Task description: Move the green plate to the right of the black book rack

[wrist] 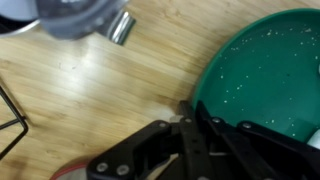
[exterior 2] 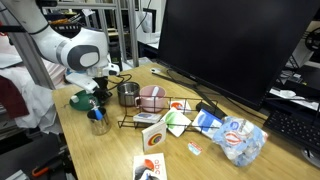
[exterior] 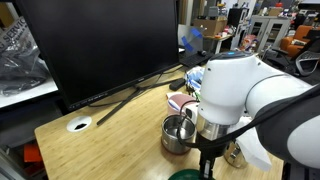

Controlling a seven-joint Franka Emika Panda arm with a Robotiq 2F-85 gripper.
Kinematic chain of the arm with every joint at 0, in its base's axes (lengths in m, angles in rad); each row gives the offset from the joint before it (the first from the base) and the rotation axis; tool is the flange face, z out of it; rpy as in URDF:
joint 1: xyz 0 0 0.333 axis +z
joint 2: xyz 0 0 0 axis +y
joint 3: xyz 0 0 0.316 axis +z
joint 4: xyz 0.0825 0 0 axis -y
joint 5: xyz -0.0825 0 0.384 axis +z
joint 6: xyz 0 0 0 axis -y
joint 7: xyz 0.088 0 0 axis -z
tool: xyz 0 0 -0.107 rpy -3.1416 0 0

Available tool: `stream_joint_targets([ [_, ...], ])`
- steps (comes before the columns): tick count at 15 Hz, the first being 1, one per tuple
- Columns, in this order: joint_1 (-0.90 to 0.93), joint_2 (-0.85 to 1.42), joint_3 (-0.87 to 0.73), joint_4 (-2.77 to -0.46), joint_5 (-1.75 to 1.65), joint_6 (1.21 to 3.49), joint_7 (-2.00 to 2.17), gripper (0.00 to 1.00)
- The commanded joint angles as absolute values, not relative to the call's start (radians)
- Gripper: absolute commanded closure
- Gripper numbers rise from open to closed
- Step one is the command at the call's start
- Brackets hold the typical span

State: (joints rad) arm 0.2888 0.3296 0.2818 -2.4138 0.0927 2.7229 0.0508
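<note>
The dark green plate (wrist: 268, 68) fills the right of the wrist view and lies on the wooden table; it also shows in both exterior views (exterior 2: 80, 99) (exterior: 186, 175). My gripper (wrist: 195, 120) is at the plate's left rim. Its two fingers are close together, one outside the rim and one over the plate, pinching the edge. The arm stands over the plate in an exterior view (exterior 2: 97, 90). The black wire book rack (exterior 2: 150, 117) stands beyond the steel pot (exterior 2: 127, 93). Only two thin wires of the rack (wrist: 8, 120) show in the wrist view.
The steel pot (wrist: 80, 15) sits close beside the plate. A cup holding tools (exterior 2: 97, 121) stands near the table's front edge. A pink object (exterior 2: 150, 97), snack packets (exterior 2: 238, 140) and a large black monitor (exterior 2: 230, 45) lie past the rack.
</note>
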Motion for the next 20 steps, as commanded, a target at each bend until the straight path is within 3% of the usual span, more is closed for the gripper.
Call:
stream_joint_targets([
  [1,0.246,0.314,0.344,-2.414,0.145,2.709,-0.043,0.98],
  [20,0.053,0.264,0.497,-2.406,0.489,2.651,-0.461,0.98],
])
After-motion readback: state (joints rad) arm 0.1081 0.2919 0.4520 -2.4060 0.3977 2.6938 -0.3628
